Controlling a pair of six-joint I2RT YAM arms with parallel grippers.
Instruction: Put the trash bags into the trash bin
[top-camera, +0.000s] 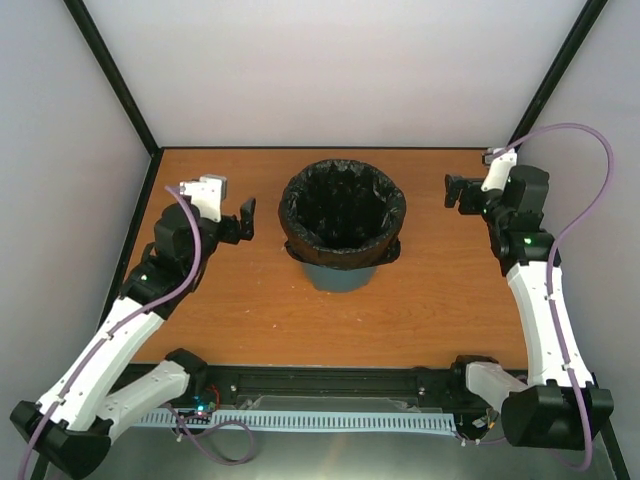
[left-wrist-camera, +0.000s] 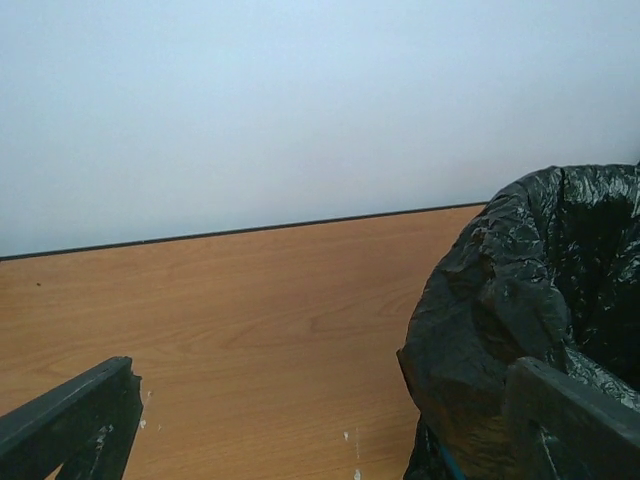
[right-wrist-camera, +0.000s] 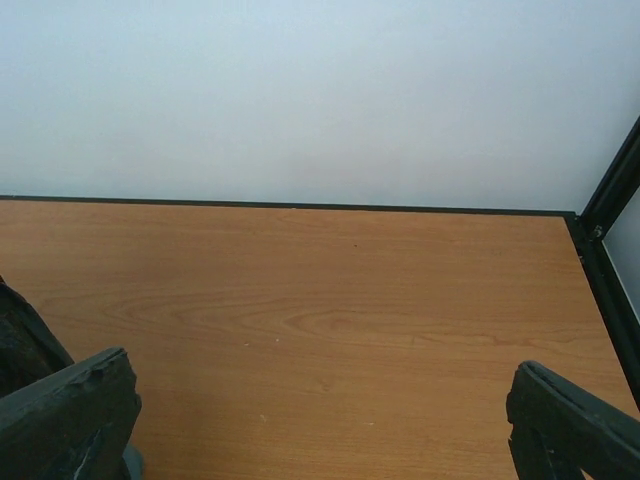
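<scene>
The teal trash bin (top-camera: 342, 274) stands upright in the middle of the table. A glossy black trash bag (top-camera: 343, 212) lines it, with its edge folded out over the rim all the way round. My left gripper (top-camera: 243, 222) hovers just left of the bin, open and empty. In the left wrist view the bag (left-wrist-camera: 530, 310) bulges at the right, behind the right fingertip (left-wrist-camera: 575, 420). My right gripper (top-camera: 455, 192) is open and empty, a short way right of the bin. The right wrist view has bare wood between the gripper's (right-wrist-camera: 320, 420) fingers and a sliver of bag (right-wrist-camera: 18, 345) at the left edge.
The wooden table (top-camera: 230, 300) is closed in by white walls with black frame posts (top-camera: 555, 75) at the back corners. A purple cable (top-camera: 590, 190) loops off the right arm near the right wall.
</scene>
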